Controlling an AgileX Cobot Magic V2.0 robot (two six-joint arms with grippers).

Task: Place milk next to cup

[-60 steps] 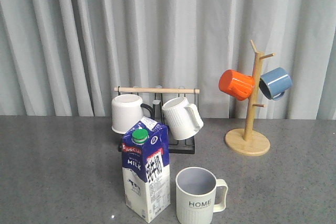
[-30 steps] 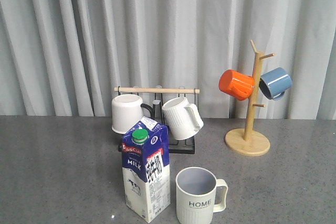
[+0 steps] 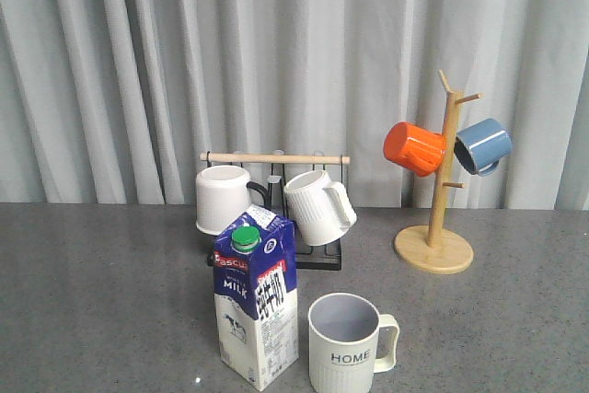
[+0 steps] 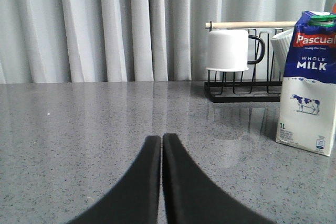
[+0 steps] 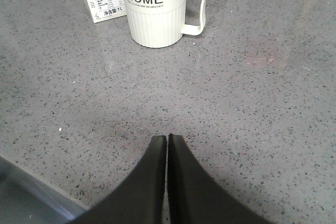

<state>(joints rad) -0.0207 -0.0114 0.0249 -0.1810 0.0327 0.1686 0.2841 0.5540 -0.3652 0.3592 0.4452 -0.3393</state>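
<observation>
Grey speckled table [image 3: 110, 301] held the milk [image 3: 256, 310] upright, just left of the cup [image 3: 343, 342]. Left gripper [image 4: 161, 145] and right gripper [image 5: 167, 142] were both closed, empty, apart from the carton; the left seemed nearer it.

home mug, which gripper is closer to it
Right, probably. The right gripper, shut, faces the HOME mug across bare table; the left gripper, shut, sees the milk carton off to one side.
</observation>
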